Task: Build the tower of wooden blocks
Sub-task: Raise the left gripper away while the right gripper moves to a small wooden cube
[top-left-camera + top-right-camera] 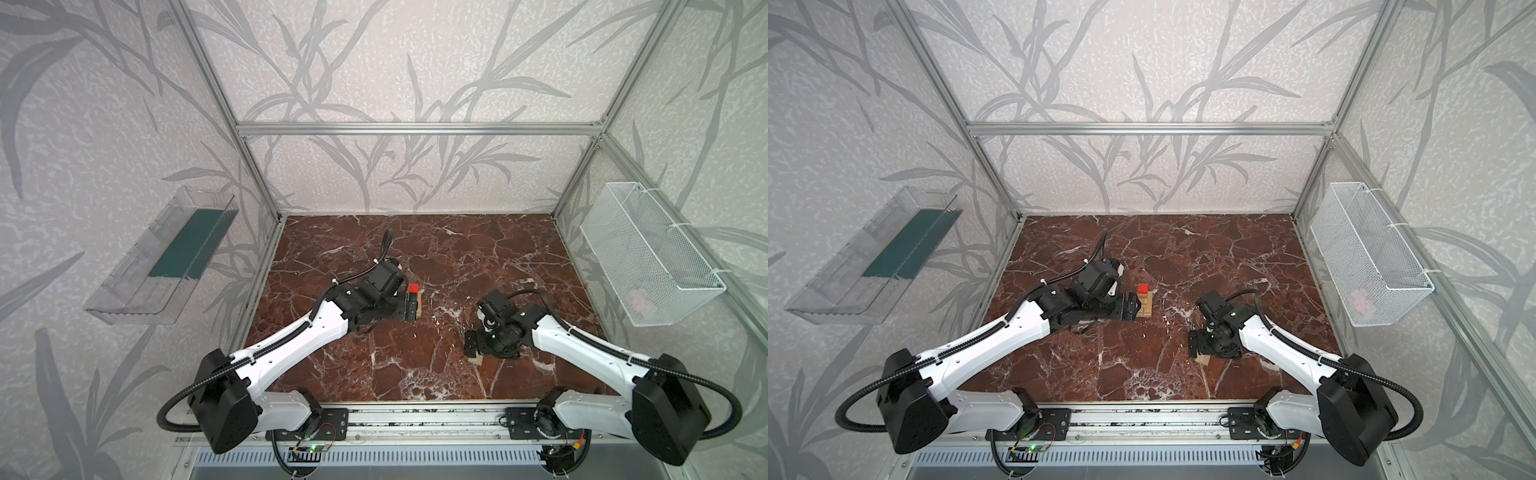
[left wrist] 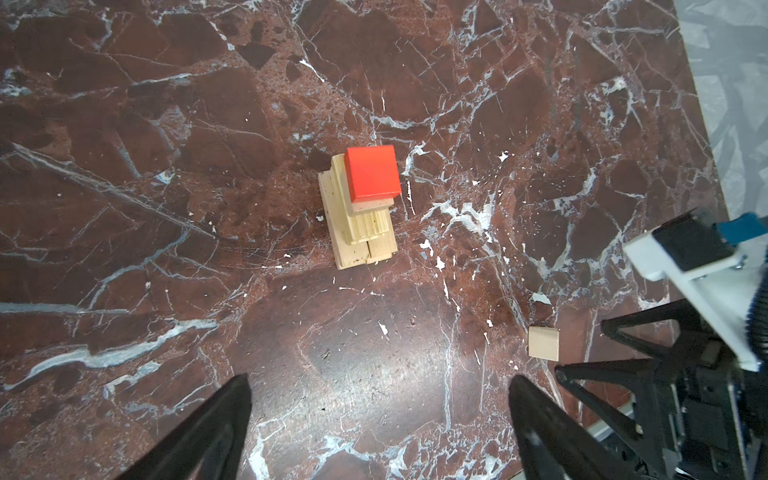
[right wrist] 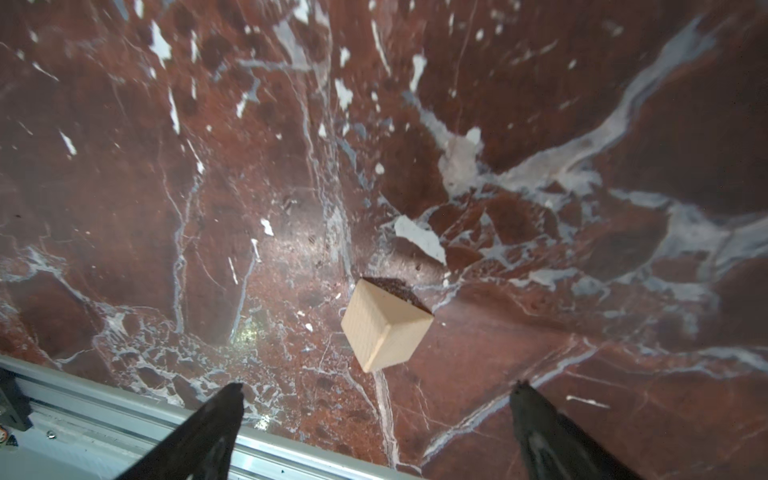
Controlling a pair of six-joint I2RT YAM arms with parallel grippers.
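The loose cube looks light, hard and stiff, with smooth flat faces that could slip a little under the fingers. I judge it is best taken across two opposite flat sides, not over a corner. It sits corner-on to the right gripper, so the wrist would probably need to turn to meet it squarely. It is pale wood with fine grain lines on one face. It lies flat on the table near the front edge, well apart from the tower.

The tower stands near the middle of the table. It has pale bars in paired layers, a pale piece above them and a red cube on top. Nothing ties the layers together, and they do not look quite lined up, so a nudge could probably topple it.

The left gripper is spread wide and empty, near the tower without touching it. The right gripper is also wide apart and empty, above the loose cube, which lies just ahead of its fingertips.
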